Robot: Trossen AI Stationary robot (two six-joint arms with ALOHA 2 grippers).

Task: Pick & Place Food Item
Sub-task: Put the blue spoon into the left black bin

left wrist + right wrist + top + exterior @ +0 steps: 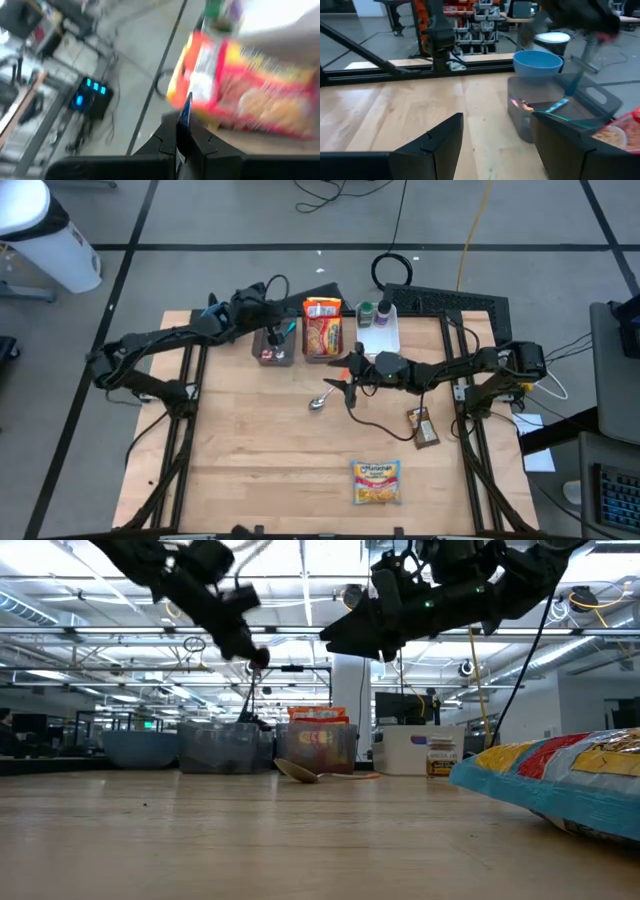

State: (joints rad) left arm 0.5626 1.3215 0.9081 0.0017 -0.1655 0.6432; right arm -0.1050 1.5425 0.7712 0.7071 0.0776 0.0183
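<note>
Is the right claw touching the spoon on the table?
Apart. The low view shows the open right claw hanging well above the spoon, with clear air between them.

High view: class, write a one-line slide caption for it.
Left tool, shut, above a grey bin; right tool, open and empty, over a spoon; a ramen packet lies near the table's front.

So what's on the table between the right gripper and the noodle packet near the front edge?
In the high view, only a spoon just under the right gripper; bare wood on to the noodle packet.
</note>
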